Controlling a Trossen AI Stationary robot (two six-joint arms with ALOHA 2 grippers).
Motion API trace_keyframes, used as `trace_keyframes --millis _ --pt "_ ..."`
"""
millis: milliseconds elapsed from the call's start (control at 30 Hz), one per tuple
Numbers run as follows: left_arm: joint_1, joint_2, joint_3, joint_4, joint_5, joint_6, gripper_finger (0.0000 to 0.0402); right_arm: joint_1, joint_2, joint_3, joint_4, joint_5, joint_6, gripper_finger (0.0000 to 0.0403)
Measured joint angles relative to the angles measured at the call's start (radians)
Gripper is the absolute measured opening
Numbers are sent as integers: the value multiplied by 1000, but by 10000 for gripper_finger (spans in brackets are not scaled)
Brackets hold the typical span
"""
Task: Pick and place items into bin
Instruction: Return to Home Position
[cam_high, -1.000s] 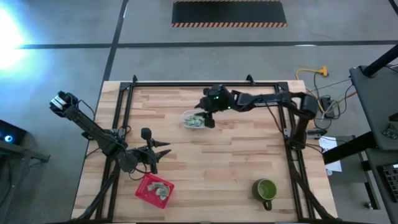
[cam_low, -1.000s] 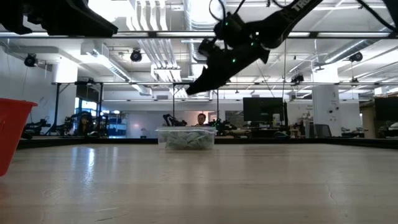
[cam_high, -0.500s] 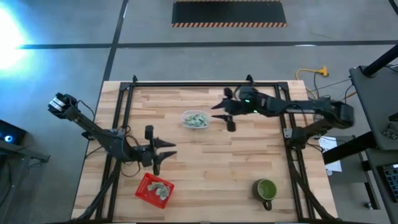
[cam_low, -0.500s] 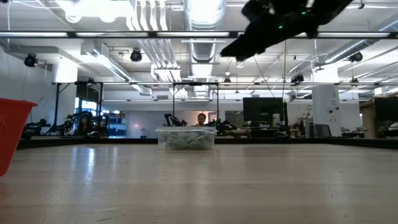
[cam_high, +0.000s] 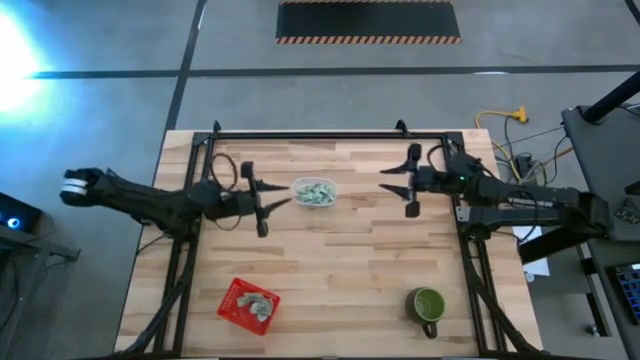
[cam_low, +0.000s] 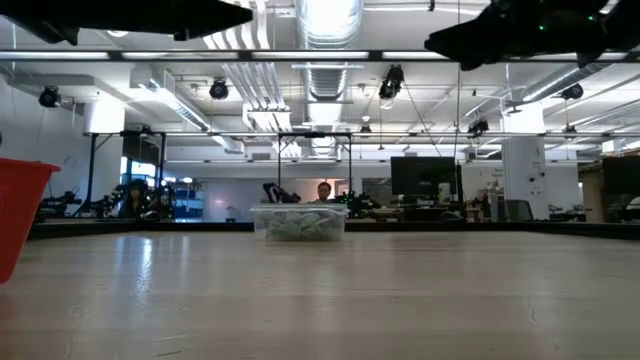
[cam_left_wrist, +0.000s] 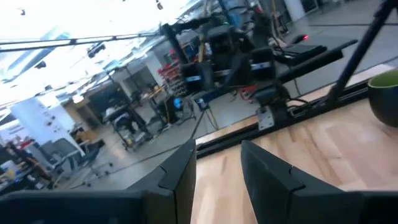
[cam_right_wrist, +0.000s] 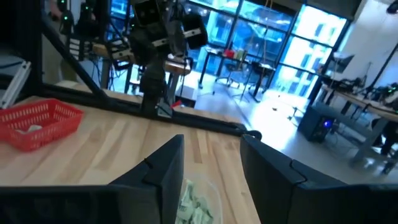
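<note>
Clear bin (cam_high: 299, 185) of packets (cam_high: 317, 193) sits between left gripper (cam_high: 267, 200) and right gripper (cam_high: 398, 183) (both spread apart); low view crops red basket (cam_low: 20, 215).

Bin mid-table, a gripper on either side.
On the table (cam_high: 340, 265), the bin (cam_high: 301, 187) holding packets (cam_high: 317, 193) lies between the left gripper (cam_high: 262, 198) and right gripper (cam_high: 405, 182). Nearer the front edge, a basket (cam_high: 231, 297) sits left and a mug (cam_high: 428, 303) right, well apart.

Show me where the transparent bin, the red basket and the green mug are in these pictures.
transparent bin (cam_low: 297, 208), low view, on its upper rim.
red basket (cam_high: 232, 296), high view, on its bare red floor.
green mug (cam_high: 428, 302), high view, on its open top.
</note>
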Motion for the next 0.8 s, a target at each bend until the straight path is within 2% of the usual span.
trace_keyframes --millis 100,233,400,567,700,800 --pt "13 -84 -38 -24 -9 -9 111 -15 -59 -47 -2 0 6 146" --pt "10 -246 -152 -10 2 -32 111 -28 -113 -119 23 1 44 141" --pt "10 -423 -315 29 -6 -73 111 -27 -138 -198 103 0 107 136" --pt "10 -545 -430 31 -21 -106 111 -26 -137 -319 164 -4 177 140" --pt "10 -666 -461 -22 -42 -116 111 -26 -168 -383 303 0 208 141" --pt "10 -734 -461 -86 -42 -120 111 -26 -201 -398 312 -2 213 137"
